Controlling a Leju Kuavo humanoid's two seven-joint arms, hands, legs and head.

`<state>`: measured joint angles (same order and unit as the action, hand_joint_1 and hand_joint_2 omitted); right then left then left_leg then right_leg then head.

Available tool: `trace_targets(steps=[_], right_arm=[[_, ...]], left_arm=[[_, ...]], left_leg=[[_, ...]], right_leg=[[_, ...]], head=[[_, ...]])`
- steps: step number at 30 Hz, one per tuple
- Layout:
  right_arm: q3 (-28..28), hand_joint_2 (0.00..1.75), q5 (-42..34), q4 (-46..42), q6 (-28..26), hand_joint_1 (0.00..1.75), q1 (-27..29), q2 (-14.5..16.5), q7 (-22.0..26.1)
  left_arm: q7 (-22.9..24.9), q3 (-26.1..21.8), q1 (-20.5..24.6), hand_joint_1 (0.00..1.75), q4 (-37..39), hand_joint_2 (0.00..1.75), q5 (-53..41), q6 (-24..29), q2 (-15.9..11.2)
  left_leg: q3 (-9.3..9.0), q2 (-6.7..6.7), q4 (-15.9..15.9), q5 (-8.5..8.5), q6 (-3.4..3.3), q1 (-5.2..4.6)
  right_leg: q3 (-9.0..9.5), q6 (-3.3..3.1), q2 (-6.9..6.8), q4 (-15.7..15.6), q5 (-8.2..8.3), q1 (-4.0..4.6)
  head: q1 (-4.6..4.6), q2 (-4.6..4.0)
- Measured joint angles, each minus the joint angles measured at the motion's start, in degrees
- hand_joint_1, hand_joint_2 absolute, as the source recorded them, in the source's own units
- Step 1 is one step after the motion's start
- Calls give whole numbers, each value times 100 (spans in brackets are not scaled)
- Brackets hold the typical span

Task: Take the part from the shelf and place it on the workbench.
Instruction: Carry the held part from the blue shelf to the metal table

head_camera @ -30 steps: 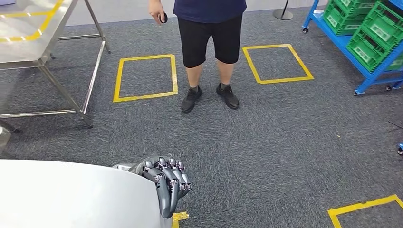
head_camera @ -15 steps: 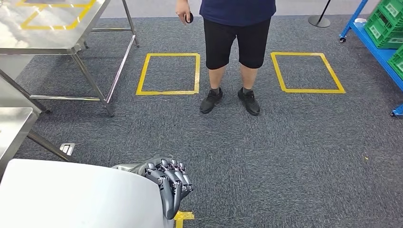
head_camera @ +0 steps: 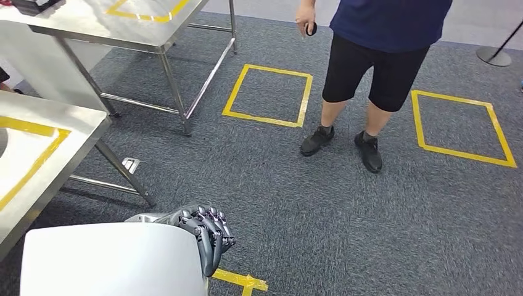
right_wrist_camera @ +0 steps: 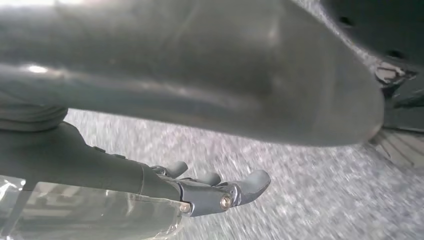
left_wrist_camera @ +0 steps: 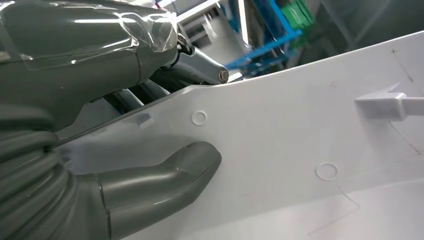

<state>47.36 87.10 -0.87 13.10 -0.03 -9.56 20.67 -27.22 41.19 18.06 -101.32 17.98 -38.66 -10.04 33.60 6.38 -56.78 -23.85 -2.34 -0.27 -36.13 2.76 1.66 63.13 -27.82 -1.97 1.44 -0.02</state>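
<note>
The left hand [head_camera: 203, 231] is gripping a large white part [head_camera: 111, 259], holding it low in front of the robot's body; its dark fingers [head_camera: 210, 237] are curling over the part's edge, and in the left wrist view the thumb [left_wrist_camera: 165, 177] is pressing flat on the white surface [left_wrist_camera: 300, 150]. The right hand [right_wrist_camera: 210, 192] is hanging above the grey carpet [head_camera: 321, 209], fingers slightly curled, gripping nothing. A steel tabletop [head_camera: 43, 154] with yellow tape is lying to the left, another tabletop [head_camera: 123, 18] beyond it. A person [head_camera: 370, 68] is standing ahead on the carpet.
</note>
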Motion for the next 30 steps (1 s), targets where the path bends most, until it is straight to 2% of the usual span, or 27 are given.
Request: trace_targets(steps=[1,2,3,4,5,6,7,8,9,10,11,12,13,14,16,17,18,20,21,22,24,25,26,27,28,29,30], right_arm=[[0,0,-1,-6,1,0,-4,3,-1],[0,0,-2,-12,2,0,-9,5,-2],[0,0,-2,-21,4,0,-18,7,-3],[-1,0,-3,-31,6,0,-27,7,-3],[-1,0,-2,-39,9,0,-36,7,-3],[-2,0,-3,-45,13,0,-39,6,-1],[-2,0,-6,-47,18,0,-34,6,2],[-1,0,-9,-48,23,0,-23,4,5],[-1,0,-14,-49,30,0,-6,2,9],[0,0,-18,-49,37,0,8,-2,13],[0,0,-21,-49,43,0,18,-5,16],[0,0,-25,-49,47,0,21,-9,18],[0,0,-30,-49,49,0,20,-11,20],[0,0,-34,-49,49,0,18,-9,23],[0,0,-39,-49,49,0,19,2,29],[0,0,-39,-49,48,0,20,6,32],[0,0,-40,-49,48,0,20,7,33],[0,0,-44,-49,47,0,6,6,33],[0,0,-45,-49,47,0,-3,7,34],[0,0,-46,-49,47,0,-9,8,34],[0,0,-49,-48,43,0,0,5,34],[0,0,-49,-47,34,0,10,1,34],[0,0,-47,-46,24,0,19,-3,34],[0,0,-43,-46,14,0,23,-7,35],[0,0,-40,-46,6,0,23,-7,35],[0,0,-38,-46,2,0,22,-7,35],[0,0,-37,-46,-1,0,20,-7,35]], left_arm=[[39,-22,-18,175,-15,175,-9,0,-6],[79,-37,-34,175,-29,175,-15,8,-12],[120,-47,-49,175,-42,175,-20,18,-20],[159,-58,-62,175,-59,175,-23,29,-31],[198,-70,-77,175,-79,175,-25,39,-45],[231,-85,-84,175,-98,175,-20,43,-61],[258,-102,-89,175,-117,175,-13,44,-76],[279,-115,-91,175,-130,175,-3,44,-87],[293,-126,-92,175,-137,175,6,44,-97],[307,-133,-98,175,-140,175,13,43,-105],[318,-136,-104,175,-140,175,20,43,-113],[329,-136,-109,175,-141,175,26,43,-122],[337,-137,-111,175,-143,175,31,43,-129],[343,-139,-111,175,-149,175,36,43,-135],[347,-150,-106,175,-169,175,40,43,-140],[348,-155,-102,175,-179,175,43,43,-142],[348,-159,-99,175,-187,175,46,42,-144],[349,-166,-100,175,-209,175,50,41,-153],[349,-170,-100,175,-224,175,52,40,-157],[350,-174,-93,175,-239,175,54,40,-157],[354,-174,-74,175,-254,175,54,42,-143],[358,-171,-70,175,-256,175,54,43,-133],[362,-168,-75,175,-256,175,54,43,-126],[367,-165,-79,175,-256,175,53,43,-123],[371,-163,-82,175,-256,175,53,43,-120],[374,-163,-83,175,-256,175,53,42,-117],[378,-163,-83,175,-256,175,53,42,-115]], left_leg=[[12,73,-38,-29,43,4],[29,130,-63,-50,82,8],[47,181,-75,-61,117,13],[60,222,-77,-66,142,26],[68,190,-96,-77,164,38],[100,58,-176,-129,188,38],[181,-132,-369,-241,209,38],[329,-347,-687,-409,229,39],[536,-505,-1093,-600,243,44],[750,-572,-1492,-757,252,54],[907,-596,-1761,-829,253,60],[959,-606,-1822,-794,248,62],[882,-628,-1641,-660,233,58],[690,-696,-1266,-467,200,45],[271,-959,-478,-179,109,-18],[151,-1049,-255,-123,72,-50],[116,-1075,-177,-123,47,-76],[95,-927,-116,-93,3,-70],[54,-848,-51,-61,-23,-53],[9,-772,14,-27,-47,-32],[-46,-618,86,15,-74,-6],[-46,-535,84,18,-79,-2],[-44,-441,82,18,-81,3],[-47,-346,78,14,-76,8],[-52,-251,70,7,-65,16],[-58,-156,55,-6,-45,29],[-57,-68,31,-25,-16,41]], right_leg=[[129,-2,86,-294,130,-13],[201,-37,145,-446,193,-9],[219,-97,144,-464,201,16],[236,-158,83,-471,207,27],[249,-198,29,-476,211,33],[264,-239,-26,-482,207,36],[281,-282,-86,-489,202,39],[295,-319,-150,-492,188,53],[307,-352,-219,-492,172,76],[313,-374,-294,-492,159,96],[318,-384,-370,-491,146,112],[324,-390,-444,-491,134,126],[337,-391,-515,-491,119,139],[358,-388,-584,-491,101,153],[409,-365,-710,-493,60,183],[428,-342,-770,-494,41,191],[441,-316,-830,-498,25,194],[470,-264,-950,-523,1,192],[478,-244,-893,-495,-29,187],[442,-238,-763,-383,-94,182],[153,-254,-377,237,-358,154],[-67,-259,-266,646,-505,142],[-265,-243,-211,982,-600,128],[-373,-201,-193,1115,-597,110],[-369,-137,-183,1016,-497,86],[-252,-63,-154,689,-314,54],[-73,11,-53,243,-103,11]], head=[[-4,0],[-9,0],[-11,0],[-12,0],[-12,0],[2,0],[20,0],[39,0],[57,0],[62,0],[63,0],[64,0],[64,0],[65,0],[56,0],[54,0],[52,0],[57,1],[46,1],[38,1],[3,0],[-4,0],[-14,0],[-13,0],[-13,0],[-14,0],[-15,0]])
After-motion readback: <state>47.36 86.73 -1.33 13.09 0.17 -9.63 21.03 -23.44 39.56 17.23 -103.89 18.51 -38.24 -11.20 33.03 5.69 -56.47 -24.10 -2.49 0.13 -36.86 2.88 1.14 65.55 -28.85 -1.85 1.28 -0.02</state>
